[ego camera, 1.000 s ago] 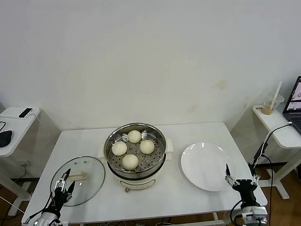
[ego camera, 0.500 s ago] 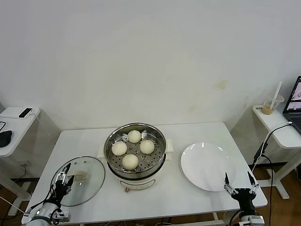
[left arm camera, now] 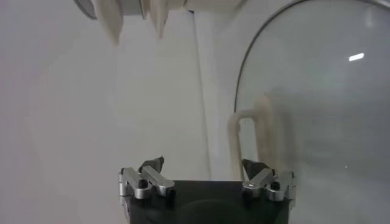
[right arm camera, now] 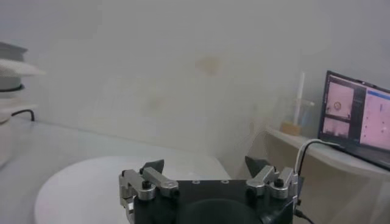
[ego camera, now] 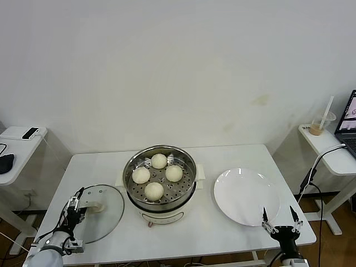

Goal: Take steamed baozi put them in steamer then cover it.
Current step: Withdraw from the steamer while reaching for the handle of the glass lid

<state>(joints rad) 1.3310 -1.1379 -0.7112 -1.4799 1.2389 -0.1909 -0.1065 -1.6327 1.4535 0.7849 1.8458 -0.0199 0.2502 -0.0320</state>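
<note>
Four cream-white baozi (ego camera: 158, 176) sit on the perforated tray inside the steel steamer (ego camera: 160, 186) at the table's middle. The glass cover (ego camera: 100, 214) lies flat on the table to the steamer's left, its cream handle (ego camera: 93, 195) near its middle. My left gripper (ego camera: 76, 203) is open, low at the cover's left rim; in the left wrist view its jaws (left arm camera: 202, 165) stand wide, one finger close to the handle (left arm camera: 256, 131). My right gripper (ego camera: 277, 217) is open and empty by the table's front right corner, just in front of the plate.
An empty white plate (ego camera: 246, 196) lies right of the steamer and shows in the right wrist view (right arm camera: 91, 189). Side tables stand at both sides; the right one holds a cup (ego camera: 321, 125) and a laptop (ego camera: 347, 118).
My left gripper has moved up along the cover's left rim toward the handle. My right gripper has drawn back and down toward the table's front edge.
</note>
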